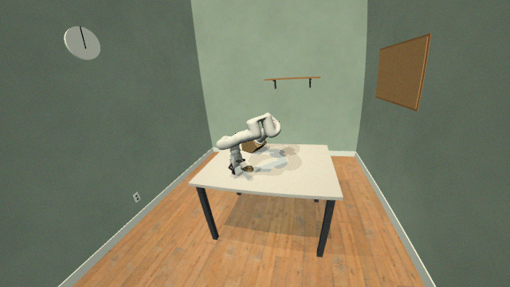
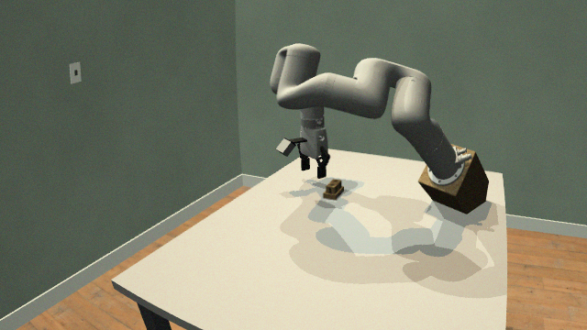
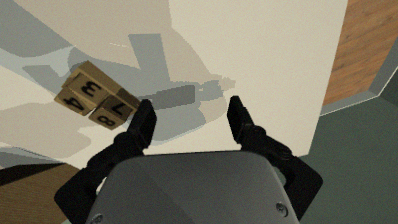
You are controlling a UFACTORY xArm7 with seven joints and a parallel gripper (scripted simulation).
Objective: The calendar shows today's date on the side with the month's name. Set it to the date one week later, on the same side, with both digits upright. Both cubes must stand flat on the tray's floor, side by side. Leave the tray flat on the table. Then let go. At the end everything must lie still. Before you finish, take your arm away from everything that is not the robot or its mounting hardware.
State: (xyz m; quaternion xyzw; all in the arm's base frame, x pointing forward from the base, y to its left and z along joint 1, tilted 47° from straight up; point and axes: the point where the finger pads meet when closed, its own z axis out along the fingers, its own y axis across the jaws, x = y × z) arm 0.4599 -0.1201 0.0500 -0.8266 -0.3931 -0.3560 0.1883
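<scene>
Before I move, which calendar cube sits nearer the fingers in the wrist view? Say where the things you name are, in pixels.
The cube showing 7 and 8 (image 3: pixel 111 114); the other cube (image 3: pixel 83 95), showing 3 and 4, lies farther off.
</scene>
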